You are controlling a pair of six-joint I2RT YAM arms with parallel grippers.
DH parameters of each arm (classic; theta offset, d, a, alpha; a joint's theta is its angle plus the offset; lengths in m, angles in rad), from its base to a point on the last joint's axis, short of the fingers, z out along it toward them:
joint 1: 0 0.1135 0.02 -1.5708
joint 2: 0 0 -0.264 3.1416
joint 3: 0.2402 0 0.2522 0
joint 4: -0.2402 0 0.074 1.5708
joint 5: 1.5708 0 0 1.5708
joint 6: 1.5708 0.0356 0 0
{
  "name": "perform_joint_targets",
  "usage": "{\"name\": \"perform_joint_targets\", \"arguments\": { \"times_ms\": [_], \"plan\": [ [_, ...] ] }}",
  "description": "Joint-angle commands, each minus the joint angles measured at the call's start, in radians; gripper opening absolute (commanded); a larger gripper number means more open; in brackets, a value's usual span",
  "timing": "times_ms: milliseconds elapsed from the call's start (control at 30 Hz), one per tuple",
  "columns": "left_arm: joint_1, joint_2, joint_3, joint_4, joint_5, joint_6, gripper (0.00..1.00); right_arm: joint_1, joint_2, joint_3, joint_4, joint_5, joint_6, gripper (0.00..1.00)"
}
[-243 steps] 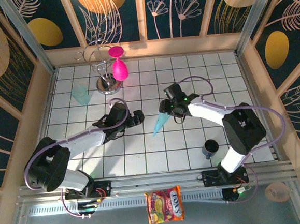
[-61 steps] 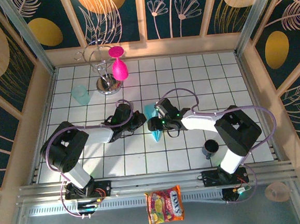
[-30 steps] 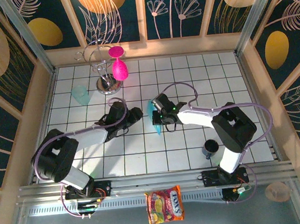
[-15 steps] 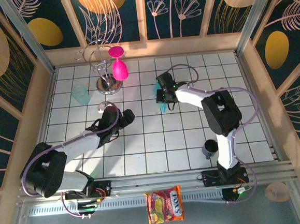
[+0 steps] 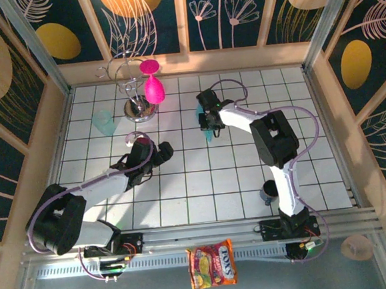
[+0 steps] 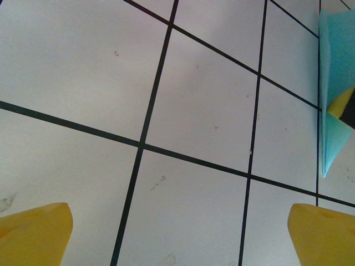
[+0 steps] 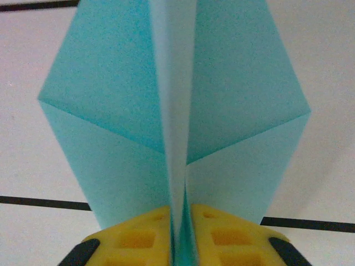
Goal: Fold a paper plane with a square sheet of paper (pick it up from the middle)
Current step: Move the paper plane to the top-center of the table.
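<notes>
The paper plane (image 5: 209,134) is a slim light-blue dart lying with its centre fold up at the table's far middle. In the right wrist view its two wings (image 7: 172,111) spread outward from a centre fold. My right gripper (image 5: 209,120) is shut on that fold, the yellow pads (image 7: 136,238) pressed against it on either side. My left gripper (image 5: 163,150) hovers open over bare tiles to the plane's near left, its yellow fingertips (image 6: 36,235) wide apart with nothing between them. The plane's edge (image 6: 333,83) shows at the right of the left wrist view.
A metal stand (image 5: 139,110) with one pink goblet (image 5: 152,89) is at the far left, with a pale-teal cup (image 5: 103,123) beside it. A dark cup (image 5: 271,190) stands near the right arm's base. A sweets bag (image 5: 212,265) lies off the near edge. Wooden walls (image 5: 55,128) bound the table.
My right gripper carried the plane away from the table's centre toward the far side. My left gripper stayed wide open and drew back to the left, clear of the plane.
</notes>
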Motion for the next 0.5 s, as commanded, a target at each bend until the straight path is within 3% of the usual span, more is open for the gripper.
{"name": "perform_joint_targets", "arguments": {
  "times_ms": [0,300,467],
  "plan": [
    [0.006,0.017,0.009,-0.016,-0.003,0.012,0.99,0.006,0.034,0.021,-0.038,0.017,-0.013,0.19],
    [0.006,0.032,0.019,-0.019,0.006,0.013,0.99,0.006,0.059,0.019,-0.039,0.053,-0.016,0.33],
    [0.007,0.036,0.022,-0.021,0.006,0.013,0.99,0.005,0.084,0.010,-0.037,0.082,-0.013,0.36]
  ]
}}
